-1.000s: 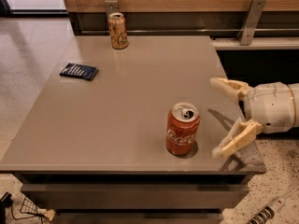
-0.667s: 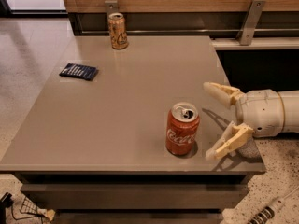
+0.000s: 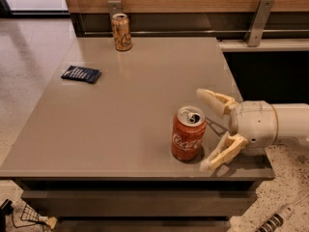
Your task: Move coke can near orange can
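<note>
Your end effector [image 3: 205, 129] hangs at the coke can's [image 3: 188, 133] 3 o'clock, fingers spread wide around its right side. The can stands upright (opened top showing) near the surface's [image 3: 120, 120] front edge. The orange can [image 3: 121, 32] stands well apart at 11 o'clock, by the far edge.

Your single camera sits high above the near edge of the worktop [image 3: 120, 110], looking down and across it at close range; the hand [image 3: 201, 129] shows at the view's lower right.
</note>
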`<state>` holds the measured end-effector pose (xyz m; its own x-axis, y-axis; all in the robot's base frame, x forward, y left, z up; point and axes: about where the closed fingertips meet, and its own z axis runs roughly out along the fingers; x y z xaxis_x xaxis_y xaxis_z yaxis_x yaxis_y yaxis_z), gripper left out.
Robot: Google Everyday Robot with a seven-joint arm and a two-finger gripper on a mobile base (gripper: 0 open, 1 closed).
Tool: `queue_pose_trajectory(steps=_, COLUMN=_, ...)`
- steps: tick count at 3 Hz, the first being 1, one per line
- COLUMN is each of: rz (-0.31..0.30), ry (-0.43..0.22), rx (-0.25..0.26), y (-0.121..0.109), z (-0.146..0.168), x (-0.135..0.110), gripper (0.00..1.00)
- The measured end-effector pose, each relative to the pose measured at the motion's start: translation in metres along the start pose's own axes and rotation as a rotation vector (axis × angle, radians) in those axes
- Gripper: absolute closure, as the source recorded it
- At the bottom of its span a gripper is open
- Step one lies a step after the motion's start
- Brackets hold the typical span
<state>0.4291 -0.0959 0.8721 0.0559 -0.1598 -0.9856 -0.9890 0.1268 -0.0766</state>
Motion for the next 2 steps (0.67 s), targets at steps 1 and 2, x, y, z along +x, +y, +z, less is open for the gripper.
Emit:
queue_pose_trajectory(steps=1, rz=-0.034, ry=-0.035, rx=-0.019, y=0.0085, z=0.0101, x=-0.0091, gripper=0.17)
queue_pose_trajectory(steps=2, rz=-0.035, ry=-0.033, rx=-0.023, y=0.0088, z=0.0119, x=-0.01, gripper=0.41)
